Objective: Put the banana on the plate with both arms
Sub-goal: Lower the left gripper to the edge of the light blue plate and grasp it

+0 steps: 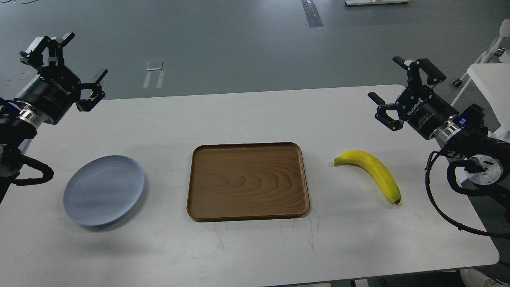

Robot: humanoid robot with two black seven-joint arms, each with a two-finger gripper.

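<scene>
A curved yellow banana lies on the white table at the right, dark tip toward the front. At the left of the table rests the pale blue-grey plate, with nothing on it. My left gripper hangs above the table's far left corner, well behind the plate, fingers spread open and holding nothing. My right gripper hovers over the far right of the table, behind and to the right of the banana, also open and holding nothing.
A brown wooden tray with nothing on it sits in the middle of the table, between plate and banana. A second white table and a chair stand off to the far right. Black cables loop beside each arm.
</scene>
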